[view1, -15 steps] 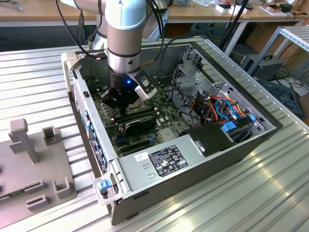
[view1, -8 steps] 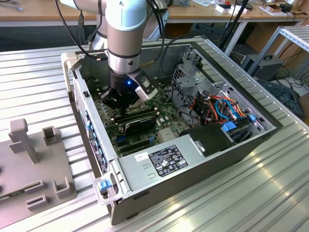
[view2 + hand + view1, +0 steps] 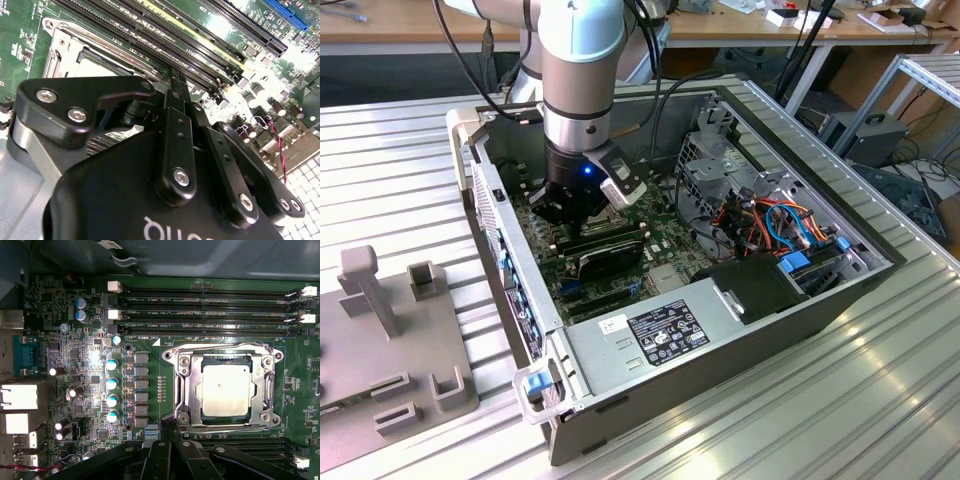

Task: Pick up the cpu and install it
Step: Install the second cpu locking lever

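Exterior view, its left to its right: one grey fixture block (image 3: 380,340) rests on the ribbed metal table (image 3: 880,400). Beside it lies one open computer case (image 3: 620,365). One robot arm (image 3: 580,80) reaches down into the case, and its hand (image 3: 582,205) hangs just above the green motherboard (image 3: 650,235). One black oblong part (image 3: 610,255) lies on the board below the hand. At the case's far end, on the exterior view's right, sit bundled orange and blue cables (image 3: 785,230).

In the first wrist view, four long memory slots (image 3: 205,310) run parallel beside one socket with a metal frame (image 3: 222,385). One cpu (image 3: 225,390), silver-grey and square, lies flat inside that frame. Four teal-topped capacitors (image 3: 112,390) stand in one row beside a column of grey chokes.

In the second wrist view the fingers (image 3: 176,97) are pressed together, with no gap visible; nothing appears to be held, though the tips are partly hidden. The hand sits beside the socket, apart from the cpu.
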